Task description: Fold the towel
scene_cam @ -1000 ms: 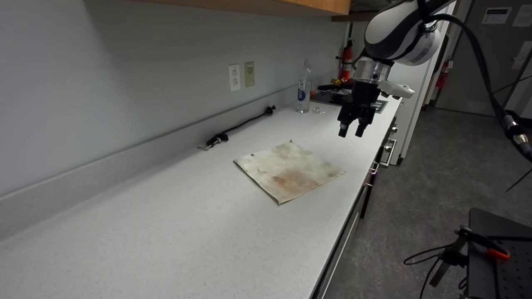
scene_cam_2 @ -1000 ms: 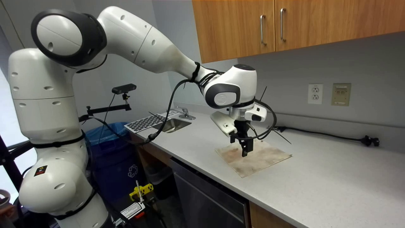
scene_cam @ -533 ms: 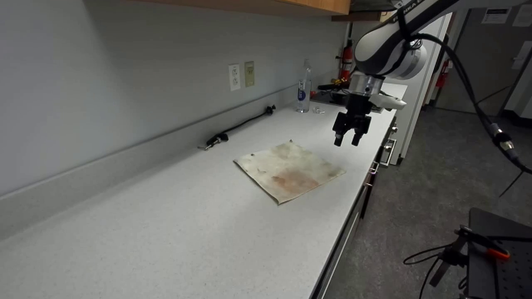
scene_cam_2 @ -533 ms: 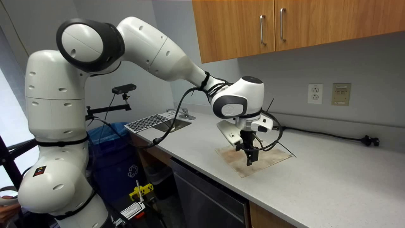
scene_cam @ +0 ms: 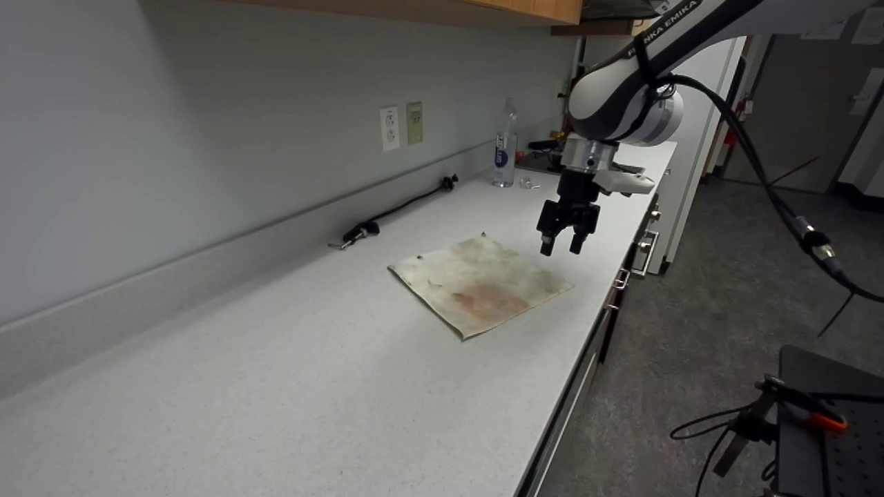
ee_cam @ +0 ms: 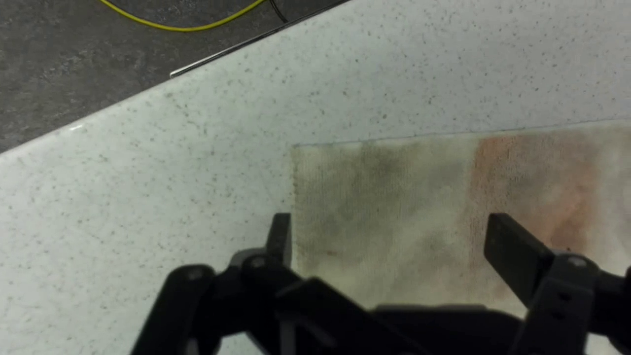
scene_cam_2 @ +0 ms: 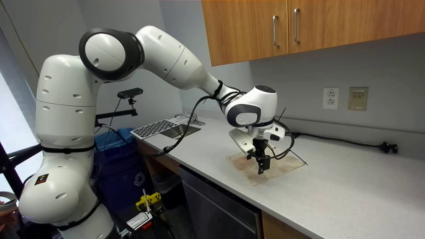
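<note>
- In an exterior view, we are seeing the pincer [scene_cam: 562, 247] hanging, tips down, above the counter [scene_cam: 276, 400], its jaws standing apart.
- Below the pincer and to its left there, the towel [scene_cam: 476, 279] is lying spread out on the counter, cream with brownish-orange blotches.
- Farther left and back from the pincer, we are noticing a black cord [scene_cam: 409, 204] lying near the wall [scene_cam: 290, 138] and a clear bottle [scene_cam: 503, 166] standing upright.
- In an exterior view, the white arm [scene_cam_2: 179, 59] is arching over and the pincer is hiding part of the towel.
- Behind the pincer, we are spotting a sink [scene_cam_2: 195, 130] to the left and the cord to the right.
- In the wrist view, we are looking past the pincer's two fingers [ee_cam: 512, 254], which are standing wide apart, onto the towel.
- One finger is standing just beside the towel's edge; the other is hanging over its stained part.
- Beyond the fingers, we are seeing the counter's edge, then the floor [ee_cam: 74, 64] and a yellow cable [ee_cam: 182, 28].
</note>
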Available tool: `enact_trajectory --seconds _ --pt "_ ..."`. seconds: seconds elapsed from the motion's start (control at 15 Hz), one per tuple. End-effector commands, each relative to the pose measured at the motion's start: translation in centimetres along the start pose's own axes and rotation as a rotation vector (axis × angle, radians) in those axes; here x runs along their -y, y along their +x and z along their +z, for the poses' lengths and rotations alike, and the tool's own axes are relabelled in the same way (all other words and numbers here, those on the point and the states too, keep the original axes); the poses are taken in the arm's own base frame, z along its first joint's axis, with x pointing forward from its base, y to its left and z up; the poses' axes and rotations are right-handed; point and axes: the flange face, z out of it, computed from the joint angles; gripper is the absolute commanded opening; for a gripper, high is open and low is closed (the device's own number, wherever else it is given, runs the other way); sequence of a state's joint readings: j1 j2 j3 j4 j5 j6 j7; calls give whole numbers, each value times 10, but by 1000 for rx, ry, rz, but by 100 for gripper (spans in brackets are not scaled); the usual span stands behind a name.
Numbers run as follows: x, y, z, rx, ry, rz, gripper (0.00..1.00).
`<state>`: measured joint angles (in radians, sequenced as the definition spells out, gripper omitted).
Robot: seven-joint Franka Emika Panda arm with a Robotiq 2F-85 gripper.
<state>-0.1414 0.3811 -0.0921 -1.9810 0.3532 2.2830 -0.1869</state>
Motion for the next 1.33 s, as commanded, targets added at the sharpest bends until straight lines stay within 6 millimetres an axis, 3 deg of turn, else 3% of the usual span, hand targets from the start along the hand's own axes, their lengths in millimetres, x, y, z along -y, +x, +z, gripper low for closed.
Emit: enact_trajectory --seconds 0.0,0.8,0.93,1.27 --pt "4 2 0 12 -33 -2 100" --pt "17 17 21 23 -119 -59 100" --pt "14 8 18 36 -110 -62 100" --pt "19 11 22 37 -106 -63 100"
